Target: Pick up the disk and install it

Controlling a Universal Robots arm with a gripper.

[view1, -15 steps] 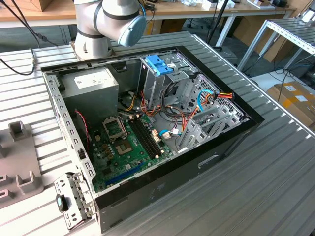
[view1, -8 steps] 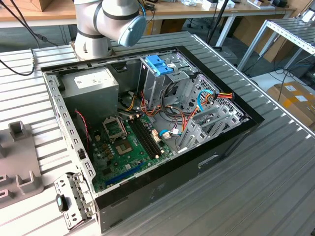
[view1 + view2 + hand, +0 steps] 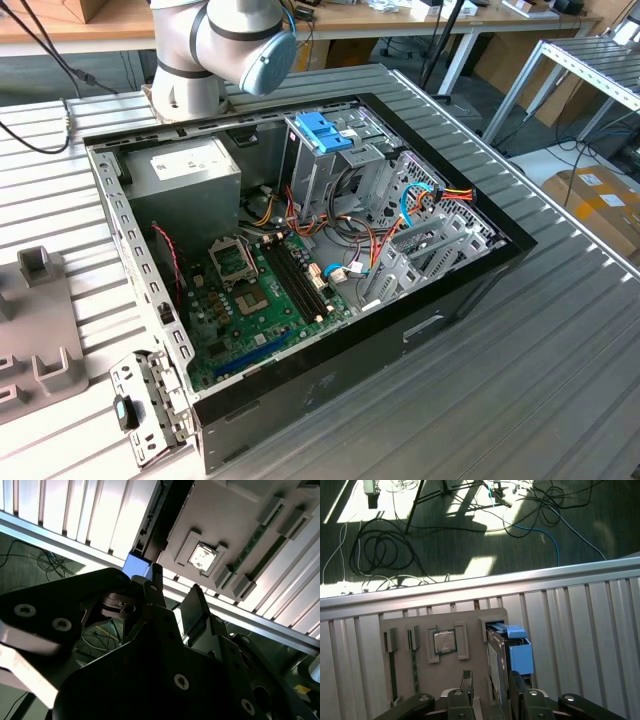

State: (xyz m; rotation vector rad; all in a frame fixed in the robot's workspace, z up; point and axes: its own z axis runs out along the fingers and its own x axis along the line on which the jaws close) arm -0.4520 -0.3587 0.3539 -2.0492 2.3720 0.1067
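The disk [image 3: 498, 666] stands on edge in a slot of a grey fixture plate [image 3: 405, 622], its bright blue carrier tab [image 3: 521, 657] at one end. In the second wrist view the disk [image 3: 159, 522] is a dark slab ending in the blue tab [image 3: 136, 566]. My gripper [image 3: 490, 682] hangs just above it, open, with one fingertip [image 3: 465, 678] to one side and the other [image 3: 516, 681] close against the blue carrier. In the second wrist view the gripper [image 3: 175, 592] shows a bright gap between its fingers. Nothing is held.
An open computer case [image 3: 500, 250] lies on the slatted metal table [image 3: 560, 380], with a light-blue bracket [image 3: 325, 130] on its tall grey cage. The fixture plate [image 3: 40, 330] sits at the exterior view's left and also carries a processor chip [image 3: 444, 641]. Cables lie on the floor [image 3: 380, 550] beyond the table edge.
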